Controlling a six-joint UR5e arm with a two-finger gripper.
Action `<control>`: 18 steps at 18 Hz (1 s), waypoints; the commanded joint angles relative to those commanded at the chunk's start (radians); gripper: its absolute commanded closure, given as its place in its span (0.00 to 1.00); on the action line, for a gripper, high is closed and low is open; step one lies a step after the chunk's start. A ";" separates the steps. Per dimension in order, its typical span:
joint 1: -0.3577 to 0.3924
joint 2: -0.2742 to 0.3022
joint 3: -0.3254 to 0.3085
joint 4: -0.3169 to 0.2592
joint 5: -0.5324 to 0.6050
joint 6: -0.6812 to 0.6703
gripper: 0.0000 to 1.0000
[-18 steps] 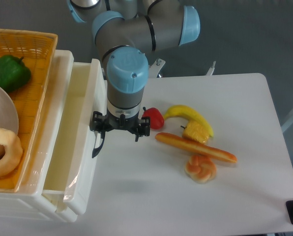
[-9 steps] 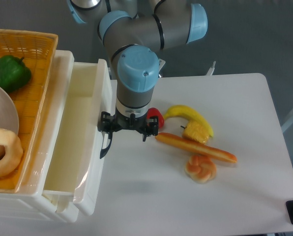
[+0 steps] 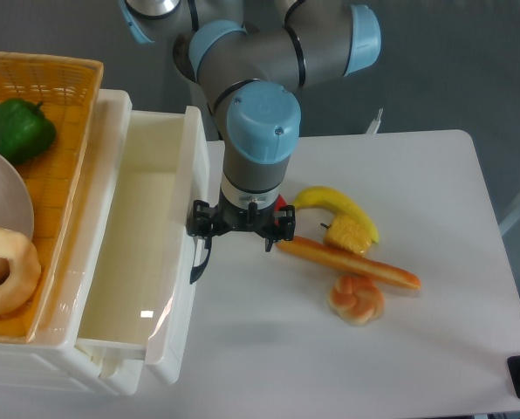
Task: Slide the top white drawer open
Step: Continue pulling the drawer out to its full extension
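Note:
The top white drawer [image 3: 142, 236] stands pulled out to the right from under the orange basket, and its deep cream tray is bare inside. The flat front panel [image 3: 190, 288] carries a curved black handle [image 3: 199, 260]. My gripper [image 3: 221, 231] points down right at that handle. The wrist hides the fingertips, but the drawer travels with the arm, so the open gripper is drawing the handle along.
The orange wicker basket [image 3: 64, 175] on top holds a green pepper [image 3: 16, 129], a white plate [image 3: 3, 201] and a doughnut [image 3: 3, 266]. The lower drawer [image 3: 33, 371] shows below. A banana [image 3: 330, 201], corn [image 3: 347, 234], long roll [image 3: 352, 262] and pastry [image 3: 356, 298] lie right of the gripper.
The arm has moved right, and the top drawer's front panel has come with it, so the drawer stands wider open. The food on the table has not moved.

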 joint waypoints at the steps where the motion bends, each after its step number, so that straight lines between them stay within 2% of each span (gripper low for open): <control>1: 0.000 0.000 0.002 0.000 0.000 0.000 0.00; 18: 0.048 -0.008 0.009 0.000 -0.011 0.002 0.00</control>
